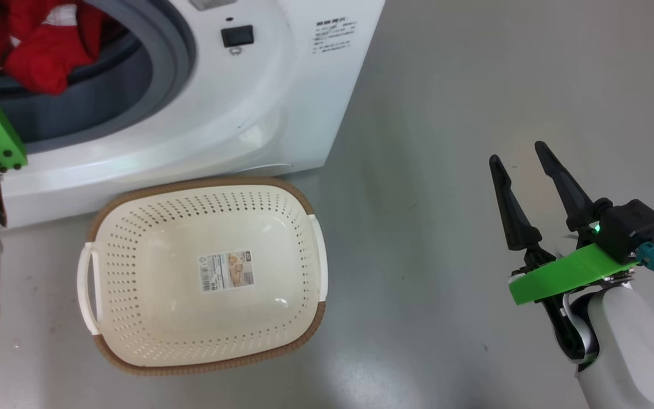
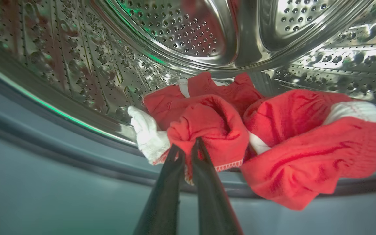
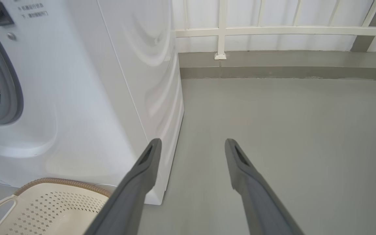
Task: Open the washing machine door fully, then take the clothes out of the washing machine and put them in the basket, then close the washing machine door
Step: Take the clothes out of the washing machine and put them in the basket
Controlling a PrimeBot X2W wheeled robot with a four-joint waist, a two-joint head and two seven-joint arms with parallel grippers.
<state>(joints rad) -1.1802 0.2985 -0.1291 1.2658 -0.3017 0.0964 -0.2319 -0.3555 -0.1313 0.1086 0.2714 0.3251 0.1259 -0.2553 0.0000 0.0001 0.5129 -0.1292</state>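
Our left gripper [image 2: 188, 146] is pinched tight on a fold of the red clothes [image 2: 305, 156], right at its tips. Behind them shines the drum of the washing machine [image 2: 175, 32]. Our right gripper [image 1: 517, 152] stands wide open over the floor [image 1: 446, 113], well apart from the basket [image 1: 208, 183].

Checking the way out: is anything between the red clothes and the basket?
Yes, the lower rim of the washing machine's opening and the machine's front below it. The left gripper is shut on the clothes inside the washing machine; the basket sits on the floor right before it, holding nothing.
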